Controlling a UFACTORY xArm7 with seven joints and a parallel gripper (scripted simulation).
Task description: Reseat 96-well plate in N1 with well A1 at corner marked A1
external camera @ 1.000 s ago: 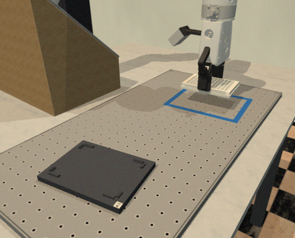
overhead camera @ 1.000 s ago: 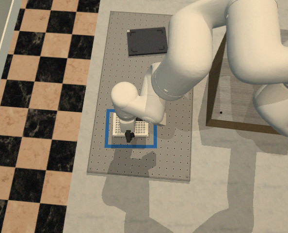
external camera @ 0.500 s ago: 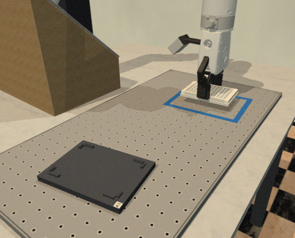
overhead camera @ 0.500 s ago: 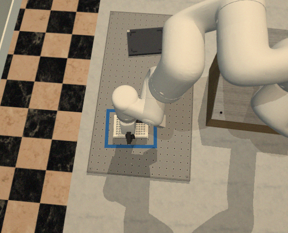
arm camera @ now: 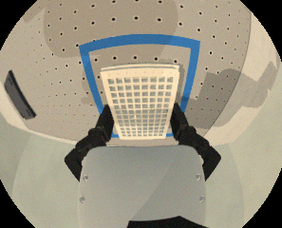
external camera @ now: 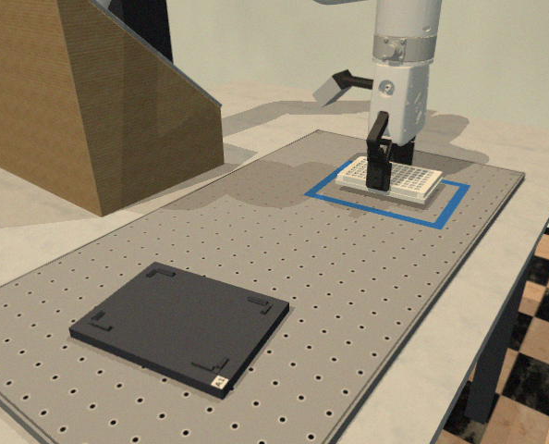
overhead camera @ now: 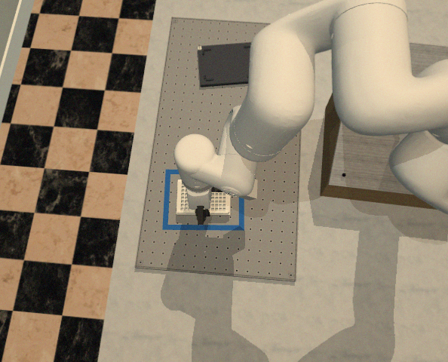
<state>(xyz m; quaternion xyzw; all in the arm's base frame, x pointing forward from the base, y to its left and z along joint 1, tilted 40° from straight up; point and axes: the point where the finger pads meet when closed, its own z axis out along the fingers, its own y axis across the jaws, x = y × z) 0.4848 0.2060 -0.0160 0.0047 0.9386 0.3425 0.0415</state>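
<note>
From where I stand the nest N1 (external camera: 179,329) lies bare at about seven o'clock on the deck; its A1 label (external camera: 219,381) faces me; at one o'clock the gripper (external camera: 390,165) is clamped across the 96-well plate (external camera: 416,180), low inside the blue B1 outline (external camera: 384,213). To my eye it should come down level and let go only once flat; the perforated deck (external camera: 312,287) sits on a pale bench (external camera: 456,344); checkered floor (external camera: 547,305) to the right.
</note>
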